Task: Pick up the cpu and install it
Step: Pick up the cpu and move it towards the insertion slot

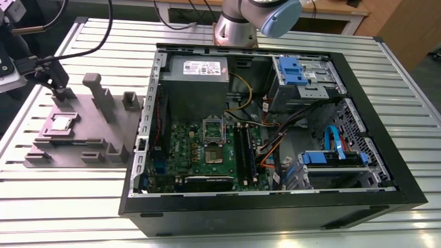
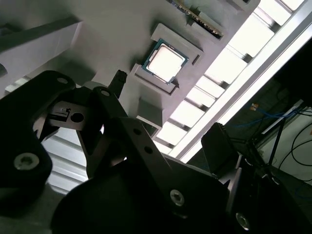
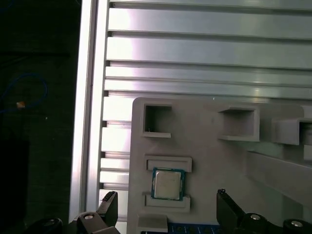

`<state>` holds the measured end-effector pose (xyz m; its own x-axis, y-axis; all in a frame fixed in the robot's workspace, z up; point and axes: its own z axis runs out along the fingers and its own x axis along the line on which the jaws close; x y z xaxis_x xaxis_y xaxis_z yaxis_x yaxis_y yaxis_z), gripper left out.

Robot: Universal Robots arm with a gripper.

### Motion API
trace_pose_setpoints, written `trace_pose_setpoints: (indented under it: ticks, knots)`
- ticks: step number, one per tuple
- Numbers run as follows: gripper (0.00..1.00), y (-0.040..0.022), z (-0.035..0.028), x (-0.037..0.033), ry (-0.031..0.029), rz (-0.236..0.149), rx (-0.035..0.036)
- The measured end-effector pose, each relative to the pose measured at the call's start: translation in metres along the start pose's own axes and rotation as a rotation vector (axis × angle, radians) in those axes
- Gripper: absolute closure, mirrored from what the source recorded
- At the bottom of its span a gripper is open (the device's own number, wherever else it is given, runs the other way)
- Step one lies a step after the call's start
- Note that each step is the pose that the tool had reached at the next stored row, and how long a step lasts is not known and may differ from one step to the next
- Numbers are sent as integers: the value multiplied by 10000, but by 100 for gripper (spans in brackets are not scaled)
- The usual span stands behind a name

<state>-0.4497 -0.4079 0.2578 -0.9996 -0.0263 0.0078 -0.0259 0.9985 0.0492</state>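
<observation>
The cpu (image 1: pixel 61 123) lies flat, silvery top up, in a shallow seat on the grey-purple jig (image 1: pixel 103 137), at the jig's end toward the exterior view's left. Not picked up.

First wrist view: the cpu (image 3: pixel 168 184) has a thin green edge and sits between two low raised ledges of the jig (image 3: pixel 204 146), one on each of two opposite sides. Second wrist view: same cpu (image 2: pixel 165 62) seen at a slant, its top glaring bright.

The gripper (image 1: pixel 61 93) hangs over that same end of the jig. Its fingers are spread wide and hold nothing. In the first wrist view the two dark fingertips (image 3: pixel 110 202) stand either side of the cpu, both clear of it. The second wrist view gives the gripper (image 2: pixel 168 105) from behind, its linkage and screws dark in the foreground. How high the tips are above the jig, I cannot tell.

The exterior view adds the surroundings. The slatted metal table (image 1: pixel 69 206) carries the jig and, just beside it toward the exterior view's right, an open computer case (image 1: pixel 276 206). Inside is a green motherboard (image 1: pixel 200 165) with a metal-framed socket (image 1: pixel 215 154), dark in the centre, well apart from the cpu. A grey power supply (image 1: pixel 196 72) sits beyond the socket.
</observation>
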Motion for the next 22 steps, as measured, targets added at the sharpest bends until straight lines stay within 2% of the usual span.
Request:
trace_pose_setpoints:
  ticks: [5, 6, 11, 12, 22]
  knots:
    - [13, -5, 88, -2, 4, 2, 0]
    - [20, -6, 107, -2, 4, 2, 0]
    - [22, -11, 197, -2, 3, 5, 0]
    - [29, -12, 214, -3, 3, 5, -1]
    - [29, -29, 394, -4, 0, 74, -1]
